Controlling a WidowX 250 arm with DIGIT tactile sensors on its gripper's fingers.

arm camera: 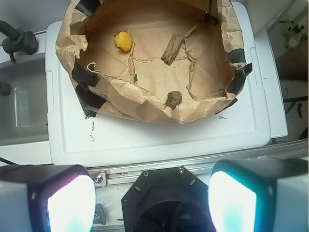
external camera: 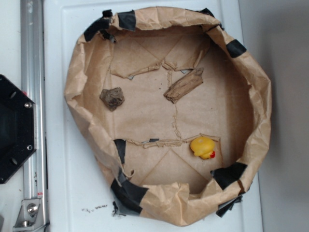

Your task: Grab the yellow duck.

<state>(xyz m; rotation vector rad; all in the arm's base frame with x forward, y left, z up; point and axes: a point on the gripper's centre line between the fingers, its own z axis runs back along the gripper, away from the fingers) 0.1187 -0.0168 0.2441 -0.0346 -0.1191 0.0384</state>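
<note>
a brown paper basin, its crumpled rim patched with black tape, sits on a white desk. the duck lies on the paper floor inside the basin, near the taped part of the rim and apart from everything else. its red beak points toward that rim. in the wrist view the duck shows at the far left of the basin floor.

a rock rests on the floor across the basin from the duck, and in the wrist view it lies close under the near wall. a wood piece lies tilted nearer the middle, well apart from the duck.

the hand hangs outside the basin, above the black base and metal rail at the desk's edge. its two pale fingers stand wide apart with nothing between them, released.
</note>
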